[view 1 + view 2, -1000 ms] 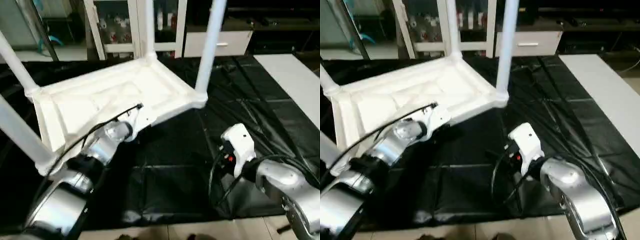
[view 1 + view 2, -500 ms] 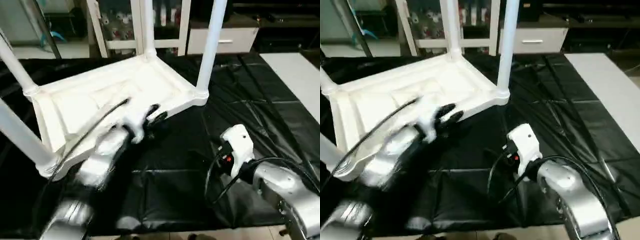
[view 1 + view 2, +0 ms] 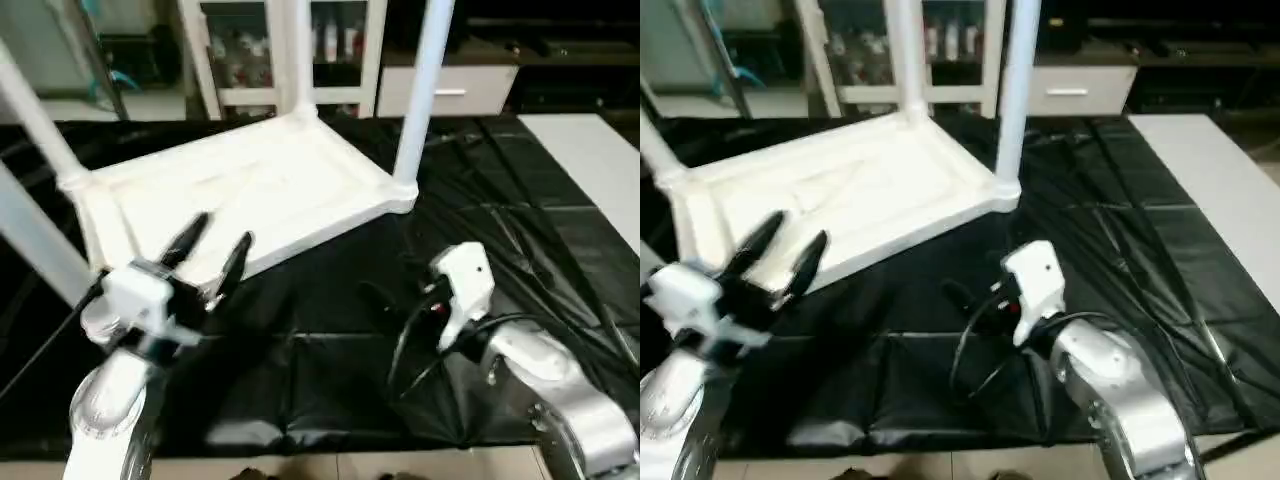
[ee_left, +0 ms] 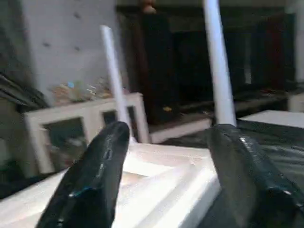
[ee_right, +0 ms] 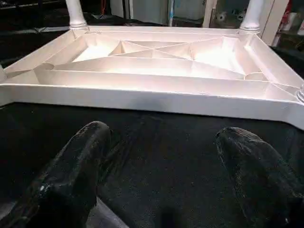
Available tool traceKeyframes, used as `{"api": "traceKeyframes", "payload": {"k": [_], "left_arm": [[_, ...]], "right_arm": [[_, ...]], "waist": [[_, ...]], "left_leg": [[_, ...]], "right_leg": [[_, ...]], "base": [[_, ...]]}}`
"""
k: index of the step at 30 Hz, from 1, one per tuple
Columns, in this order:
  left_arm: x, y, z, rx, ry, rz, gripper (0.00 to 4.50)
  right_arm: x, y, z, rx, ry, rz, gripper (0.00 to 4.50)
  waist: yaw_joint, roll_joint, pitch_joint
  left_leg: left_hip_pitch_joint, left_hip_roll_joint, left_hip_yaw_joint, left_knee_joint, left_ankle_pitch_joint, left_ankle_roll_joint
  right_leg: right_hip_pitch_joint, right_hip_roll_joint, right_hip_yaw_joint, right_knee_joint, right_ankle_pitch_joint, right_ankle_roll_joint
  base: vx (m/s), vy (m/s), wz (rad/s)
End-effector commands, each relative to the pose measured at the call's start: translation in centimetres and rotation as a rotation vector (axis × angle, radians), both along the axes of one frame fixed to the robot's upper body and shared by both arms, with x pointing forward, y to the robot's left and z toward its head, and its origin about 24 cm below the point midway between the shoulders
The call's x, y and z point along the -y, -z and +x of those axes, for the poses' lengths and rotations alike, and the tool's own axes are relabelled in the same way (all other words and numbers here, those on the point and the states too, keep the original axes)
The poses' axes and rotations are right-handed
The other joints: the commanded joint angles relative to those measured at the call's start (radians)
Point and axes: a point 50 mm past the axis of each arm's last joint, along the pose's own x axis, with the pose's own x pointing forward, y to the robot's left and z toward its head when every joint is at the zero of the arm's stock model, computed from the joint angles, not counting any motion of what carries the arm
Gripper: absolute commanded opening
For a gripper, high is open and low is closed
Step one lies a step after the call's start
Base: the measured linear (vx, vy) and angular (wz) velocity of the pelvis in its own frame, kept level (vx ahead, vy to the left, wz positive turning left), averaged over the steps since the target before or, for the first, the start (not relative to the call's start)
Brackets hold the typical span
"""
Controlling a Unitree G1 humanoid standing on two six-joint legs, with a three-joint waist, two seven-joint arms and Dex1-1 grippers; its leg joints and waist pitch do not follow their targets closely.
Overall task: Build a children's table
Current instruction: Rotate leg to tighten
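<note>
The children's table lies upside down on the black cover, its ribbed white tabletop [image 3: 260,185] facing up. White legs stand in its corner sockets: one at the near right corner [image 3: 422,90], one at the far corner [image 3: 298,50], two at the left [image 3: 35,115]. My left gripper [image 3: 222,230] hovers open above the tabletop's near edge, touching nothing. In the left wrist view its black fingers [image 4: 97,175] frame the tabletop's rim [image 4: 166,178]. My right gripper [image 5: 165,133] is open and empty, low over the cover, a short way from the tabletop's long side wall [image 5: 142,97].
A black cover [image 3: 330,370] spreads over the work surface. A white glass-door cabinet [image 3: 250,60] and a white drawer unit [image 3: 450,92] stand behind it. A white board [image 3: 600,160] lies at the right. Pale floor runs along the near edge.
My left gripper has come off the tabletop's near edge, drawn back toward me and to the left, lifted, and opened. The right arm has barely moved.
</note>
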Motion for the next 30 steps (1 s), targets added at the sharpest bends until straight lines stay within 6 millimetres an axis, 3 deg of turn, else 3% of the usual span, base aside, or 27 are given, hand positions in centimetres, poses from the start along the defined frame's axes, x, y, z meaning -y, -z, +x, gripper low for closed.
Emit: {"api": "traceKeyframes", "payload": {"k": [1, 4, 6, 8, 9, 10, 11, 12, 13, 14, 15, 16, 17, 18, 19, 20, 21, 22, 23, 24, 25, 28, 30], "left_arm": [[-0.9, -0.3, -0.6, 0.041, -0.107, 0.008, 3.35], [-1.7, -0.4, -1.4, 0.07, -0.22, 0.0, 3.57], [-2.5, -0.5, -2.2, 0.106, -0.358, 0.013, 3.74], [-3.0, -0.5, -2.7, 0.119, -0.447, 0.013, 3.88], [-3.3, -0.4, -2.9, 0.121, -0.484, 0.005, 3.95], [-3.6, -0.4, -2.9, 0.121, -0.52, 0.002, 4.03], [-3.9, -0.4, -3.0, 0.124, -0.551, 0.001, 4.19], [-4.2, -0.4, -3.0, 0.123, -0.576, -0.001, 4.19], [-4.4, -0.4, -3.1, 0.123, -0.595, -0.002, 4.24], [-4.8, -0.4, -3.1, 0.12, -0.631, -0.001, 4.3], [-5.1, -0.3, -3.2, 0.119, -0.674, -0.005, 4.39], [-5.2, -0.3, -3.3, 0.118, -0.686, -0.004, 4.46], [-5.2, -0.2, -3.3, 0.119, -0.695, -0.002, 4.46], [-5.4, -0.2, -3.3, 0.121, -0.716, -0.003, 4.46], [-5.4, -0.2, -3.3, 0.122, -0.72, -0.003, 4.46], [-5.5, -0.2, -3.2, 0.121, -0.727, -0.009, 4.46], [-5.5, -0.2, -3.2, 0.121, -0.727, -0.009, 4.46], [-5.6, -0.3, -2.9, 0.117, -0.728, -0.029, 4.46], [-5.4, -0.2, -2.3, 0.104, -0.673, -0.064, 4.46], [-5.3, -0.2, -2.1, 0.1, -0.652, -0.077, 4.46], [-5.1, 0.0, -1.5, 0.074, -0.599, -0.122, 4.46], [-5.2, 0.1, -0.4, 0.057, -0.551, -0.146, 4.46], [-5.8, 0.1, 0.7, 0.051, -0.573, -0.138, 4.46]], "right_arm": [[0.1, -0.2, 0.3, 0.02, -0.002, -0.004, 3.91], [0.2, -0.2, 0.4, 0.024, -0.002, -0.006, 3.91], [0.3, -0.1, 0.5, 0.027, -0.002, -0.009, 3.91], [0.4, -0.1, 0.5, 0.028, -0.002, -0.009, 3.91], [0.4, -0.1, 0.5, 0.028, -0.002, -0.01, 3.91], [0.4, -0.1, 0.5, 0.028, -0.002, -0.01, 3.91], [0.4, -0.1, 0.5, 0.029, -0.002, -0.009, 3.91], [0.4, -0.1, 0.5, 0.028, -0.002, -0.009, 3.91], [0.4, -0.1, 0.4, 0.028, -0.003, -0.01, 3.91], [0.4, -0.1, 0.4, 0.028, -0.004, -0.01, 3.91], [0.5, 0.0, 0.4, 0.028, -0.004, -0.011, 3.91], [0.5, 0.0, 0.4, 0.029, -0.005, -0.011, 3.91], [0.5, 0.0, 0.5, 0.029, -0.005, -0.011, 3.91], [0.5, -0.1, 0.5, 0.031, -0.004, -0.012, 3.91], [0.5, -0.1, 0.5, 0.031, -0.004, -0.012, 3.91], [0.5, -0.1, 0.6, 0.033, -0.004, -0.012, 3.91], [0.5, -0.1, 0.6, 0.033, -0.004, -0.012, 3.91], [0.5, -0.2, 0.7, 0.037, -0.004, -0.012, 3.91], [0.6, -0.2, 0.7, 0.038, -0.004, -0.011, 3.91], [0.6, -0.2, 0.8, 0.039, -0.004, -0.011, 3.91], [0.6, -0.2, 0.8, 0.038, -0.005, -0.011, 3.91], [0.7, -0.2, 0.9, 0.037, -0.009, -0.014, 3.91], [0.7, -0.2, 1.0, 0.038, -0.017, -0.019, 3.91]], "waist": [[-0.012, -0.007, -0.032], [-0.022, -0.006, -0.028], [-0.034, -0.004, -0.024], [-0.049, 0.003, -0.014], [-0.051, 0.007, -0.011], [-0.043, 0.016, -0.01], [0.023, 0.027, -0.006], [0.034, -0.006, -0.01], [0.025, -0.074, -0.023], [0.001, -0.05, -0.001], [0.003, -0.039, -0.011], [0.017, -0.038, -0.015], [0.02, -0.012, -0.035], [0.006, -0.019, -0.021], [0.01, 0.003, -0.025], [0.007, 0.0, -0.02], [0.007, 0.0, -0.02], [0.002, -0.004, -0.017], [-0.001, -0.016, -0.018], [0.0, -0.012, -0.017], [-0.001, -0.016, -0.02], [-0.007, -0.019, -0.025], [-0.004, -0.021, -0.029]], "left_leg": [[0.036, 0.063, -0.062, -0.105, -0.661, -0.1], [0.041, 0.061, -0.068, -0.105, -0.71, -0.107], [0.035, 0.064, -0.074, -0.113, -0.743, -0.11], [0.034, 0.07, -0.084, -0.132, -0.833, -0.124], [0.036, 0.072, -0.082, -0.141, -0.866, -0.129], [-0.005, 0.095, -0.075, -0.196, -0.928, -0.135], [-0.084, 0.106, -0.018, -0.27, -0.992, -0.152], [-0.074, 0.107, -0.005, -0.252, -0.916, -0.101], [0.067, 0.049, -0.002, -0.056, -0.663, -0.114], [0.086, -0.023, -0.092, 0.157, -0.185, -0.043], [0.019, -0.025, -0.13, 0.145, -0.109, -0.028], [0.02, 0.013, -0.135, 0.06, -0.195, -0.076], [0.058, 0.058, -0.132, -0.027, -0.346, -0.123], [0.042, 0.066, -0.134, -0.049, -0.438, -0.128], [0.043, 0.065, -0.127, -0.069, -0.5, -0.129], [0.034, 0.061, -0.118, -0.077, -0.517, -0.11], [0.034, 0.061, -0.118, -0.077, -0.517, -0.11], [0.029, 0.056, -0.115, -0.079, -0.546, -0.103], [0.034, 0.052, -0.113, -0.075, -0.562, -0.106], [0.034, 0.049, -0.115, -0.075, -0.568, -0.108], [0.036, 0.046, -0.114, -0.073, -0.561, -0.106], [0.017, 0.046, -0.113, -0.074, -0.483, -0.097], [0.02, 0.046, -0.105, -0.071, -0.416, -0.084]], "right_leg": [[0.001, -0.029, 0.018, -0.097, -0.652, -0.01], [-0.001, -0.026, 0.007, -0.108, -0.677, 0.003], [0.009, -0.023, -0.004, -0.109, -0.669, 0.006], [0.021, -0.011, -0.024, -0.105, -0.638, 0.002], [0.025, -0.003, -0.036, -0.104, -0.626, -0.001], [0.081, 0.01, -0.039, -0.001, -0.477, -0.029], [0.134, 0.027, -0.036, 0.156, -0.272, -0.058], [0.122, 0.024, 0.004, 0.165, -0.277, -0.039], [-0.04, -0.017, 0.069, -0.007, -0.831, 0.058], [-0.112, -0.132, 0.137, -0.166, -1.219, 0.007], [-0.019, -0.147, 0.157, -0.132, -1.149, -0.028], [0.01, -0.098, 0.094, -0.074, -0.948, -0.063], [-0.007, -0.004, 0.067, -0.013, -0.538, -0.101], [0.001, 0.013, 0.063, -0.002, -0.416, -0.109], [0.019, 0.005, 0.064, 0.0, -0.269, -0.142], [0.032, -0.006, 0.065, -0.011, -0.265, -0.151], [0.032, -0.006, 0.065, -0.011, -0.265, -0.151], [0.032, -0.019, 0.066, -0.028, -0.38, -0.134], [0.027, -0.023, 0.067, -0.041, -0.443, -0.118], [0.025, -0.027, 0.069, -0.042, -0.476, -0.111], [0.021, -0.03, 0.071, -0.047, -0.508, -0.099], [0.031, -0.03, 0.071, -0.042, -0.466, -0.096], [0.03, -0.027, 0.074, -0.04, -0.395, -0.111]], "base": [[0.0, 0.0, 0.0], [0.0, 0.0, 0.0], [0.0, 0.0, 0.0], [0.0, 0.0, 0.0], [0.0, 0.0, 0.0], [-0.1, -0.007, 0.04], [-0.1, -0.007, 0.04], [-0.085, -0.073, 0.16], [0.049, -0.135, 0.17], [0.049, -0.135, 0.17], [0.086, -0.047, -0.16], [0.0, 0.0, 0.0], [0.0, 0.0, 0.0], [-0.072, 0.003, 0.22], [-0.077, 0.015, 0.09], [-0.077, 0.015, 0.09], [0.0, 0.0, 0.0], [0.0, 0.0, 0.0], [0.0, 0.0, 0.0], [0.0, 0.0, 0.0], [0.0, 0.0, 0.0], [0.0, 0.0, 0.0], [0.0, 0.0, 0.0]]}}
